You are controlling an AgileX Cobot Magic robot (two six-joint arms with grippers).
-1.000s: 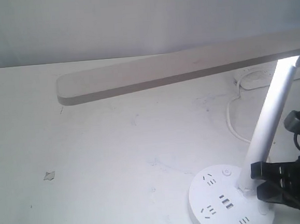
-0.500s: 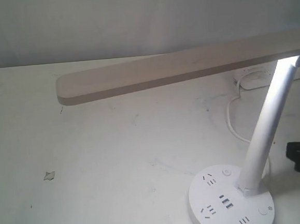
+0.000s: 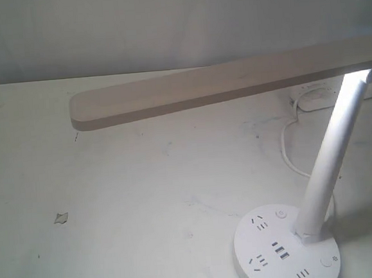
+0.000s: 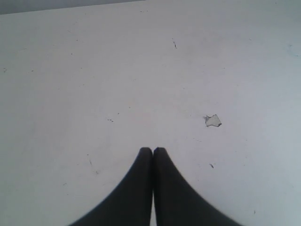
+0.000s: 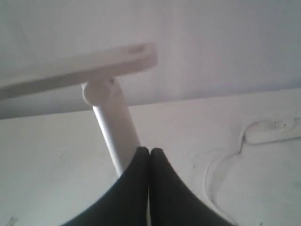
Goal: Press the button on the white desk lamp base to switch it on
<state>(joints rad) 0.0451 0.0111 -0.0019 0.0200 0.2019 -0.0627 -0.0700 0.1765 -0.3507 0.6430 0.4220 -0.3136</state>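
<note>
The white desk lamp base (image 3: 274, 270) sits at the bottom right of the exterior view, with dark socket slots and USB ports on top. Its slanted white post (image 3: 332, 150) glows near the top under the long lamp head (image 3: 220, 85). The button (image 3: 326, 262) with a tiny sun icon lies near the base's right rim; a second round button (image 3: 281, 214) sits at the far rim. Neither gripper shows in the exterior view. My right gripper (image 5: 149, 150) is shut and empty, with the post (image 5: 115, 132) just beyond it. My left gripper (image 4: 153, 150) is shut above bare table.
A white cord (image 3: 290, 150) loops from a white plug block (image 3: 321, 96) at the back right, also seen as the cord (image 5: 221, 165) in the right wrist view. A small scrap (image 3: 61, 218) lies on the white table at the left, the same scrap (image 4: 213, 121) near my left gripper.
My right gripper, which was at the base beside the post one second ago, has withdrawn to the right and left the exterior view. The button with the sun icon is now uncovered.
</note>
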